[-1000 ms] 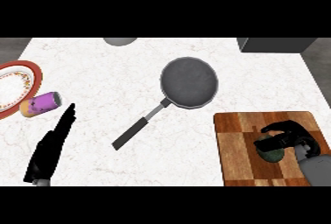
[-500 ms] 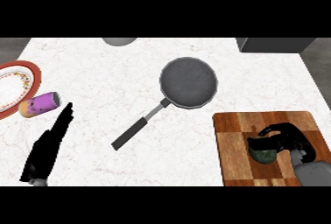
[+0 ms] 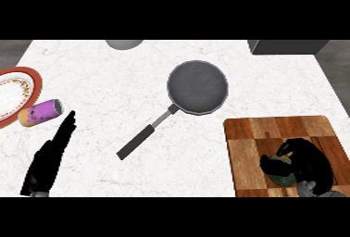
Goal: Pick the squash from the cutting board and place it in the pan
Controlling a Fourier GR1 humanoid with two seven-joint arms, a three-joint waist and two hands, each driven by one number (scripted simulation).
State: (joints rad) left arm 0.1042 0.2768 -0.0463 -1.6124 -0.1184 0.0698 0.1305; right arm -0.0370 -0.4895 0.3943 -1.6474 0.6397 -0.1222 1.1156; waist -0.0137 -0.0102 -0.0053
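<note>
At lower right, the rounded, dark green squash [image 3: 277, 167] is gripped by the curled right hand [image 3: 309, 159] on the banded wooden cutting board [image 3: 273, 129]. The round grey pan [image 3: 198, 87] is seen at centre. The left hand [image 3: 49, 159] is held straight-fingered at lower left.

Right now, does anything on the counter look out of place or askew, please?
Only the purple can: it lies on its side by the red-rimmed plate at left. The pan sits flat; the right hand curls round the squash on the cutting board.

Marble counter [image 3: 103, 65] bears pan [image 3: 198, 88], cutting board [image 3: 249, 134], plate [image 3: 12, 92], can [image 3: 41, 112].
</note>
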